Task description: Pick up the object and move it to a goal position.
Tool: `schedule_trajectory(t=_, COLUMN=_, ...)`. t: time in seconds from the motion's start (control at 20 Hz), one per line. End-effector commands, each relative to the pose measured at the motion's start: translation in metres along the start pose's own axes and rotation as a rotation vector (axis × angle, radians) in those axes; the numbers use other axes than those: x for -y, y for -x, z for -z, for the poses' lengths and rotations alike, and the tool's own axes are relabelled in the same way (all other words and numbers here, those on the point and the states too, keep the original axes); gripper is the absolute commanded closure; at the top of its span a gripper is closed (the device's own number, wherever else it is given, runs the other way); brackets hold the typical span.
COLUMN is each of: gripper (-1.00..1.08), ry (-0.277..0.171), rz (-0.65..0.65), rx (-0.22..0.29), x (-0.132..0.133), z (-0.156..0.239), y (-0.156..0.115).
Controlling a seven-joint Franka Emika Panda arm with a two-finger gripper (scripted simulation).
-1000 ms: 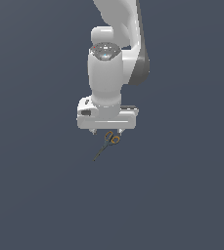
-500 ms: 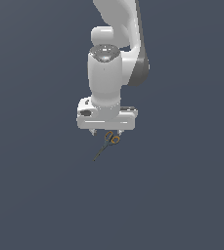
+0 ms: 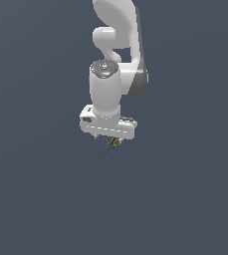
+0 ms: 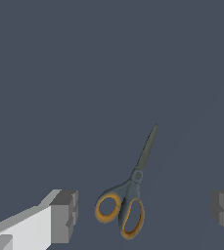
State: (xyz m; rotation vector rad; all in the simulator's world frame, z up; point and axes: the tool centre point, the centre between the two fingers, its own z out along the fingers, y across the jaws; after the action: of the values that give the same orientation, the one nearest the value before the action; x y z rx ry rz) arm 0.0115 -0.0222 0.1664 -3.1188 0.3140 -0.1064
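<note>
Lining up over the scissors (image 4: pixel 128 200)

I have the fingers (image 4: pixel 64 216) spread wide and empty, the orange handles lying on the surface (image 4: pixel 84 73) between them, but I am still too high for a close to catch the rings.

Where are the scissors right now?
In the wrist view the scissors lie between the two fingers of the open hand, touching neither. In the exterior view they show just beneath the hand, blades pointing toward that view's lower left.
</note>
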Motion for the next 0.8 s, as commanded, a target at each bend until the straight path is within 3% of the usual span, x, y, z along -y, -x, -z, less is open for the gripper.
schedule_trajectory(t=0.0, gripper=-0.92, ry=-0.001, rz=-0.068, rx=0.009, x=-0.003, z=-0.013, y=0.005)
schedule_trajectory(t=0.75, gripper=-0.92, ry=0.019, rz=-0.497, rx=0.053, x=-0.024, z=-0.087, y=0.038)
